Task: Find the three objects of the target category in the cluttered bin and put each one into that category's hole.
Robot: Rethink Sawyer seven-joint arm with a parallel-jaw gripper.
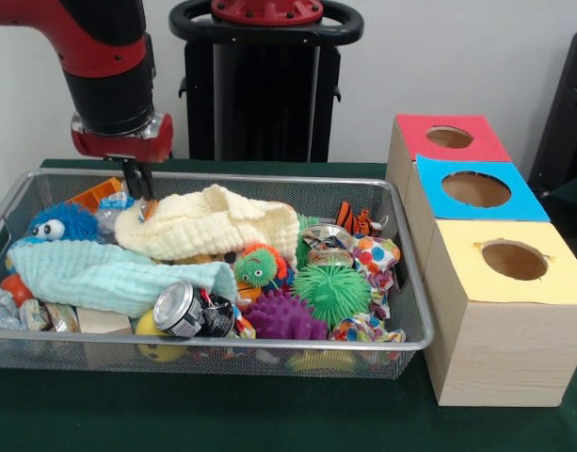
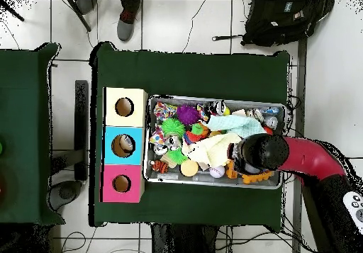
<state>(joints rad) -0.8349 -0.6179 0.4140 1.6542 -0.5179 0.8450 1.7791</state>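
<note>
Green cloth covers the table (image 1: pixel 269 424), and on it we see a wire mesh bin (image 1: pixel 222 350) packed with clutter beside three wooden boxes, each with a round hole in a coloured top.

Nearest us in the bin lie a crushed drink can (image 1: pixel 180 309), a purple spiky ball (image 1: pixel 280 316) and a polka-dot fabric piece (image 1: pixel 368 329). Just behind them sit a green spiky ball (image 1: pixel 332 291), a small green-and-orange fuzzy toy (image 1: pixel 258 265) and a pale mint cloth (image 1: pixel 109 273) draped across the left part. Farther back, a cream cloth (image 1: pixel 208 223) is heaped over the middle, a blue fuzzy toy with eyes (image 1: pixel 62 222) rests at the left, and a small tiger figure (image 1: pixel 356 219) stands near the far right corner.

The boxes run away from us: yellow box (image 1: pixel 509 273) nearest, then blue box (image 1: pixel 476 193), then red box (image 1: pixel 448 139). We cannot see inside any hole well enough to say whether something has been dropped in; the overhead view hints at something in the blue one, but it is unclear.

The gripper (image 1: pixel 137 179) hangs over the far left corner of the bin, just above the cream cloth's edge, its fingers close together and apparently holding nothing. The task sentence does not name the target category, so we cannot tell which three things are wanted. We judge the search to be at an early stage, with the bin full and most of the sorting left.
</note>
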